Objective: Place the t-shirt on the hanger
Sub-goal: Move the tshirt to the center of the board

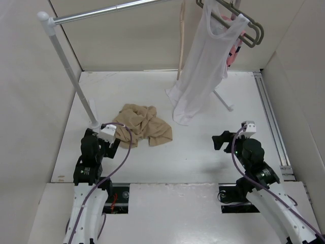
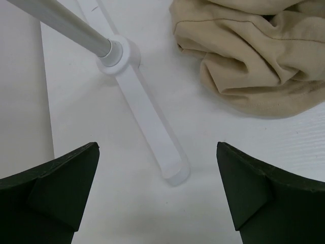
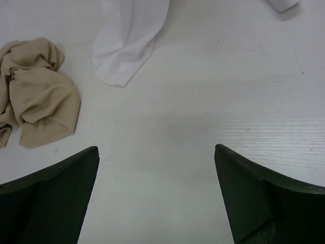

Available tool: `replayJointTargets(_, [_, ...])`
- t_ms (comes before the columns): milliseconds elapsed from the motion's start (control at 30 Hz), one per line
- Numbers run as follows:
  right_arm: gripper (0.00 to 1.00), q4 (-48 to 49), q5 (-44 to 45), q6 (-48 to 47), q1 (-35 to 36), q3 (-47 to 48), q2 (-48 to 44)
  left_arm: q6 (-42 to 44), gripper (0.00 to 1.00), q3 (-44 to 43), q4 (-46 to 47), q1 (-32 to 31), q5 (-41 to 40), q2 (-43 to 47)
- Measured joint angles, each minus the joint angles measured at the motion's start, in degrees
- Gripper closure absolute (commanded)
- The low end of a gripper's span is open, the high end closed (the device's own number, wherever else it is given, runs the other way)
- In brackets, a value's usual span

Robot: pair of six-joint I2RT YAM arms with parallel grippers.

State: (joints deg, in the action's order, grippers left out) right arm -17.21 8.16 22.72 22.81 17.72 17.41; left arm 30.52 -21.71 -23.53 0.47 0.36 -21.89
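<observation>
Two grippers: left gripper (image 2: 157, 198) and right gripper (image 3: 156, 198), each with jaws spread wide and nothing between them, both low over the table (image 1: 203, 168).
T-shirt (image 1: 143, 125): tan, crumpled in a heap on the table, just ahead and to the right of the left gripper, well apart from the right one. Collar and sleeves cannot be told among the folds.
Hanger (image 1: 181, 46): thin, pale, hanging edge-on at the back, just left of the white tank top (image 1: 203, 66). It is bare, and its hook is cut off by the top of the view.
Neighbours: grey-green hanger (image 1: 246, 26) carrying the tank top, pink garment on another behind it, rack foot (image 2: 147, 117) lying between the left jaws' line of sight and the heap.
Step in hand, as judged: the first reach for the shirt. No part of the task is done yet.
Method advised: take a single outer layer at the heap's near edge, lift it to let the cloth fall open, and find the collar before going to the hanger.
Second arm: likely needed to steady the hanger or spread the neck opening.
Risks: pinching several layers at once, catching the rack foot, and brushing the tank top's hem, which hangs down near the heap.
</observation>
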Motion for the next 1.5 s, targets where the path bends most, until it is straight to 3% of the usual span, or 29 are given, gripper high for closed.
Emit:
replayJointTargets(200, [0.0,3.13,-3.85,-2.12,-0.04,0.28,6.1,-1.62,0.0,-0.04,0.55,0.0,-0.68,0.0])
replayJointTargets(400, [0.0,7.08,-7.58,-9.46,3.87,7.1,28.11,-3.56,0.0,-4.04,0.61,0.0,-0.48,1.27])
replayJointTargets(667, [0.0,10.45,-5.66,-23.3,25.33,35.36,61.53,-8.63,0.0,-7.3,4.2,0.02,-2.01,8.31])
replayJointTargets(900, [0.0,13.77,-6.01,-27.45,29.42,58.1,86.66,-10.64,0.0,-7.34,4.66,0.02,-4.72,10.25])
replayJointTargets(1033, [0.4,13.53,-6.01,-26.73,29.4,64.3,96.56,-11.08,0.0,-7.34,4.68,0.02,-5.57,10.29])
replayJointTargets(1067, [0.67,12.72,-6.03,-26.62,29.35,65.42,98.33,-11.15,0.0,-7.34,4.68,0.02,-5.62,10.4])
replayJointTargets(1167, [1.0,10.34,-6.78,-26.16,29.29,67.8,102.07,-11.21,0.0,-7.28,4.7,0.02,-5.62,10.91])
replayJointTargets(1333, [1.0,6.95,-8.04,-26.71,29.81,68.67,102.05,-11.34,0.0,-7.13,4.72,0.02,-5.62,11.98])
replayJointTargets(1500, [1.0,6.19,-8.76,-30.16,33.77,66.16,92.78,-11.39,0.0,-6.86,4.85,0.02,-5.66,13.14])
